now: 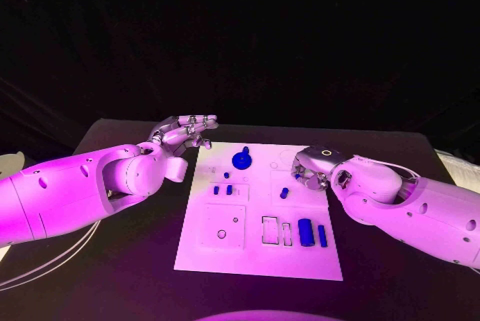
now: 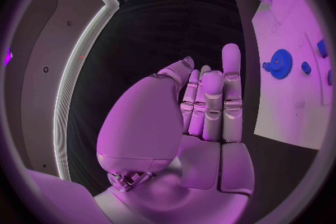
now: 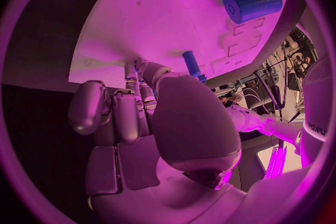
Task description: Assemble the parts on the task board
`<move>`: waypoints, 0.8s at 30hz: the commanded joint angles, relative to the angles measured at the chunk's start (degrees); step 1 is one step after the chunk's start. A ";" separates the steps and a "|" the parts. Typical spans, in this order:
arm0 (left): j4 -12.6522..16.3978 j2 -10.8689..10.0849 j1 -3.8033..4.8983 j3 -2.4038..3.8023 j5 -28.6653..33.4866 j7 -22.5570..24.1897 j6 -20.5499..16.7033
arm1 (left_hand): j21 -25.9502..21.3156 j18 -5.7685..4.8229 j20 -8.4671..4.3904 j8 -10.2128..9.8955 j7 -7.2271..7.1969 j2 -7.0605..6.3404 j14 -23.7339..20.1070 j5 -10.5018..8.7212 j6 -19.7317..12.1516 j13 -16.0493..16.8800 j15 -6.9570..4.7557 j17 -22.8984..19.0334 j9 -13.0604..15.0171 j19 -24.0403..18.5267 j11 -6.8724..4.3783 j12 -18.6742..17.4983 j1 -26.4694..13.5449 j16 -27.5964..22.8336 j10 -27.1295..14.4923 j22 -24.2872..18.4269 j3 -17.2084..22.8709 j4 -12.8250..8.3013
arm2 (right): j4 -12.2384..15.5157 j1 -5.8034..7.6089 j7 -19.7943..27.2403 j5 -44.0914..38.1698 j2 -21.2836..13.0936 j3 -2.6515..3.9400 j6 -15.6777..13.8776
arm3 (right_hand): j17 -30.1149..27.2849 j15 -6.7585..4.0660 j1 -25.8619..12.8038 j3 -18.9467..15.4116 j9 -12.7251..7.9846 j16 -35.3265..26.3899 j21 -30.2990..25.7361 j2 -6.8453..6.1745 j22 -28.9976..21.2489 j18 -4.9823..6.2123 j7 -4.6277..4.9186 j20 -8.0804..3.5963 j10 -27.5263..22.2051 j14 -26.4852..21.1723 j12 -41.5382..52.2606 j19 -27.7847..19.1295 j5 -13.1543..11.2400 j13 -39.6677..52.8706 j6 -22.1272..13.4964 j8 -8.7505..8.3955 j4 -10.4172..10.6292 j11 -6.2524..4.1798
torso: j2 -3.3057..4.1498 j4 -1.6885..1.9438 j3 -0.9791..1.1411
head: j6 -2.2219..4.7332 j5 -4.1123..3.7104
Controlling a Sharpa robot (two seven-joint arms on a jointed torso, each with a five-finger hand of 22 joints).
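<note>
On the black table (image 1: 400, 293), the flat white rectangular task board (image 1: 255, 255) lies in the middle, with dark bare tabletop open all round its four edges. The left silver many-fingered hand (image 1: 185, 132) hovers just off the board's far left corner, its fingers straight and close together, holding nothing; the left wrist view shows the same flat palm (image 2: 203, 117) beside the board's edge. The right silver hand (image 1: 312, 170) sits over the board's right edge, fingers curled in against the surface near a small blue peg (image 3: 190, 61); whether it pinches the peg I cannot tell. On the board stand a round toothed blue gear (image 1: 241, 158), several short blue pegs (image 1: 222, 190) and a smooth blue cylinder (image 1: 305, 232) with a slim blue bar (image 1: 322, 235) beside it, near the rectangular slots (image 1: 271, 230)
</note>
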 commanded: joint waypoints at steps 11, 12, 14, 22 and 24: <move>-0.90 0.20 0.03 0.04 -0.35 -0.53 0.24 | -0.31 0.61 -0.17 0.27 0.32 -0.06 -0.41 0.23 -0.23 -0.01 0.14 -0.11 -0.02 -0.27 0.08 0.29 0.36 -0.21 -0.23 -0.06 0.38 -0.07 | 0.30 -0.44 -0.05 0.90 -0.98 0.05 -3.43 | -0.10 -0.43 -0.91 0.40 0.16 -0.21 0.29 0.22 0.16 0.42 0.00 0.08 1.39 3.22 -0.14 0.48 0.38 -0.06 0.60 0.15 0.07 -1.01 | 0.03 -0.02 0.05 | 0.15 -0.05; -0.93 0.20 0.03 0.04 -0.35 -0.55 0.26 | -0.31 0.61 -0.17 0.27 0.32 -0.06 -0.41 0.23 -0.23 -0.01 0.14 -0.11 -0.02 -0.27 0.08 0.29 0.36 -0.21 -0.23 -0.06 0.38 -0.07 | 0.47 -0.43 -0.03 1.01 -1.12 0.10 -3.50 | -0.10 -0.43 -0.92 0.41 0.16 -0.21 0.28 0.22 0.15 0.43 0.00 0.07 1.40 3.22 -0.14 0.48 0.38 -0.06 0.60 0.14 0.06 -1.01 | 0.03 -0.02 0.01 | 0.16 -0.04; -0.96 0.21 0.03 0.04 -0.35 -0.58 0.27 | -0.31 0.61 -0.17 0.27 0.32 -0.06 -0.41 0.23 -0.23 -0.01 0.14 -0.11 -0.02 -0.27 0.08 0.29 0.36 -0.21 -0.23 -0.06 0.38 -0.07 | 0.92 -0.41 0.00 1.22 -1.44 0.19 -3.63 | -0.10 -0.43 -0.92 0.41 0.16 -0.21 0.28 0.22 0.15 0.43 0.00 0.07 1.40 3.22 -0.14 0.48 0.38 -0.06 0.60 0.14 0.06 -1.01 | -0.01 -0.04 -0.02 | 0.18 -0.07; -1.32 0.22 0.03 0.04 -0.35 -0.63 0.34 | -0.32 0.60 -0.17 0.27 0.33 -0.06 -0.42 0.23 -0.24 -0.02 0.15 -0.14 -0.03 -0.26 0.09 0.30 0.33 -0.21 -0.24 -0.06 0.40 -0.07 | 4.07 -0.28 0.03 1.77 -2.95 0.65 -4.47 | -0.09 -0.45 -0.96 0.47 0.17 -0.19 0.33 0.20 0.22 0.42 0.00 0.06 1.41 3.22 -0.18 0.50 0.39 -0.10 0.60 0.13 0.01 -1.02 | -0.02 -0.03 -0.03 | 0.14 -0.03; -1.49 0.22 0.03 0.04 -0.35 -0.63 0.33 | -0.33 0.59 -0.16 0.27 0.37 -0.06 -0.46 0.22 -0.29 -0.02 0.17 -0.23 -0.03 -0.26 0.12 0.33 0.23 -0.23 -0.29 -0.07 0.45 -0.05 | 5.19 -0.26 0.00 1.83 -3.28 0.85 -4.81 | -0.06 -0.46 -0.97 0.50 0.17 -0.16 0.34 0.20 0.23 0.42 0.00 0.05 1.42 3.23 -0.20 0.51 0.39 -0.11 0.61 0.12 -0.02 -1.02 | -0.05 -0.06 -0.02 | 0.14 0.01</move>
